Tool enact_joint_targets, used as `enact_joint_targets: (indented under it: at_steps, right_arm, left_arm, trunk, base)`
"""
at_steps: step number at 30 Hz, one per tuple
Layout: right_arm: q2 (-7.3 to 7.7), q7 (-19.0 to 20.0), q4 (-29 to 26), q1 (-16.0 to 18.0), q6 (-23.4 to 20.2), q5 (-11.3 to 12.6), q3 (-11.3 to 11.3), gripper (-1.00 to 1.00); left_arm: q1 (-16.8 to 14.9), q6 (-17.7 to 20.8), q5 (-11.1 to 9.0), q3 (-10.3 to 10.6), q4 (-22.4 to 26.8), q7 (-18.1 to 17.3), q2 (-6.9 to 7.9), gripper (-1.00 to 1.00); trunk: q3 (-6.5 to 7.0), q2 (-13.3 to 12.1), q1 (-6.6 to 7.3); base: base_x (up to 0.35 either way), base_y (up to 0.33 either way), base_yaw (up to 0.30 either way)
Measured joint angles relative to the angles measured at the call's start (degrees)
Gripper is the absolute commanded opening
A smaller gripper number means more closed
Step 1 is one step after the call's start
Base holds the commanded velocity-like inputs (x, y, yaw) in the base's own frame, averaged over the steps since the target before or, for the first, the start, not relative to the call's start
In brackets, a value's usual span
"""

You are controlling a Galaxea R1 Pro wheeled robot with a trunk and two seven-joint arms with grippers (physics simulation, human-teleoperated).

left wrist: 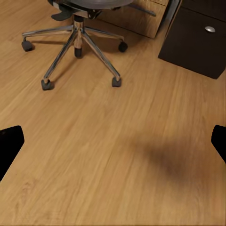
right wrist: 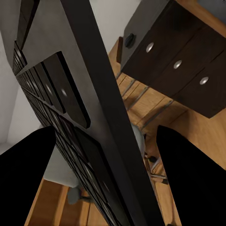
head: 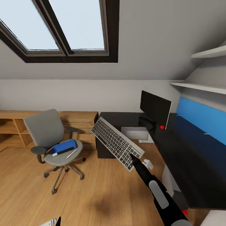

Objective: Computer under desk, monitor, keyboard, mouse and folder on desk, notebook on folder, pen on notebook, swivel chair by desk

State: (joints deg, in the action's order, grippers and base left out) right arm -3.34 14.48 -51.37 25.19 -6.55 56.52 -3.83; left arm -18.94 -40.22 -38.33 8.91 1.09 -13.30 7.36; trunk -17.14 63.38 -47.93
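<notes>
**Keyboard in the air, bench not yet reached**

Head view: the right end effector point(head: 135, 158) is clamped on one end of the keyboard point(head: 116, 142), which hangs tilted over the floor, just short of the black bench point(head: 188, 157). The monitor point(head: 155, 110) already stands on the bench, red light at its lower corner. The swivel chair point(head: 55, 138) stands well apart, carrying the blue folder point(head: 64, 147) with the pen point(head: 72, 153) beside it. To do this step well, I judge the keyboard should be levelled and laid in front of the monitor without knocking the screen.

Left wrist view: the left end effector point(left wrist: 113, 141) hangs over bare wooden floor point(left wrist: 103, 165), fingers spread wide, holding nothing; the chair's chrome base lies ahead.

Right wrist view: the keyboard's edge and keys pass between the dark fingers point(right wrist: 193, 179), gripped there, with the bench's knobbed drawers beyond.
</notes>
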Motion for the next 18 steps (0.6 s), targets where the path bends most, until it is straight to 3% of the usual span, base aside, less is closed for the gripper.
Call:
enact_joint_targets:
  at_steps: [18]
  right_arm:
    - [0.17, 0.06, 1.71, 0.0, 0.16, -0.11, 0.18, -1.0]
  left_arm:
    - [0.0, 0.09, 0.0, 0.0, -0.01, 0.04, 0.01, 1.0]
  trunk:
    - [0.02, 0.0, 0.0]
  base:
    - [0.335, 0.001, 0.0]
